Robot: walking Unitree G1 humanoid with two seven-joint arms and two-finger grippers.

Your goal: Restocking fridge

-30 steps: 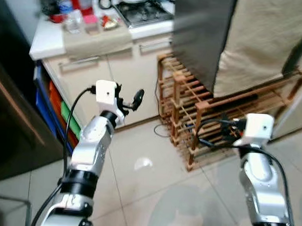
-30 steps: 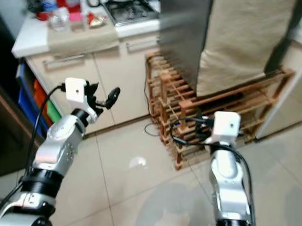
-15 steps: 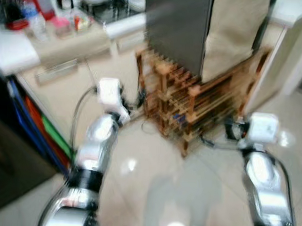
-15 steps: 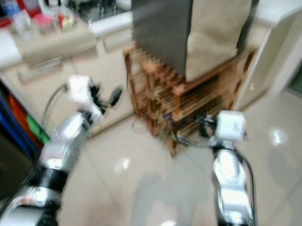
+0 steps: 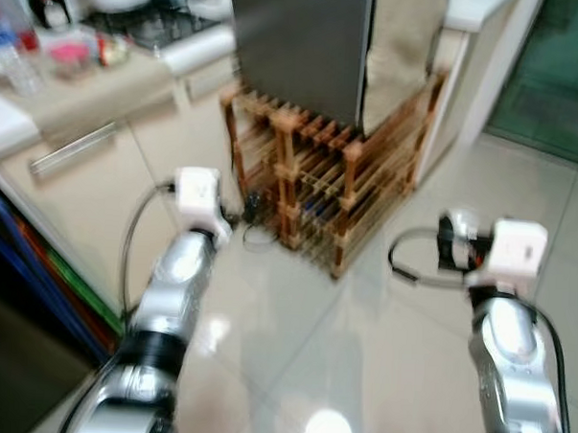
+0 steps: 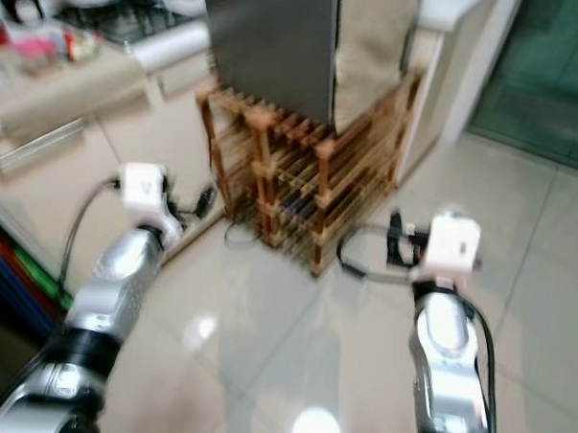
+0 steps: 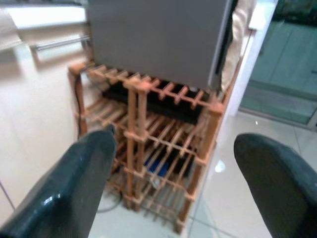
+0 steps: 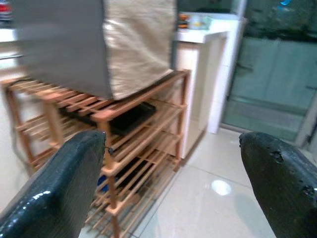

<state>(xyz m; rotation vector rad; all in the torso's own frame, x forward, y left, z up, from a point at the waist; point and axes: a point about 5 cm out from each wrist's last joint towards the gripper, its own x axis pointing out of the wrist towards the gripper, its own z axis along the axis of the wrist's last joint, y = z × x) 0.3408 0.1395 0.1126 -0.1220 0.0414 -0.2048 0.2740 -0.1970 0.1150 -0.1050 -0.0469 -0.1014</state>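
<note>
Both the left gripper (image 7: 168, 193) and right gripper (image 8: 173, 186) hang spread and empty before the fridge (image 5: 296, 44) (heavy, rigid, smooth-sided; no handle visible to grasp).

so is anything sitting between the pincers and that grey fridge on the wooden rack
Nothing visible does. The left pincer and right pincer are both open and empty, raised over bare tiled floor. The fridge stands on the wooden rack ahead, with a beige cloth draped down its side.
</note>
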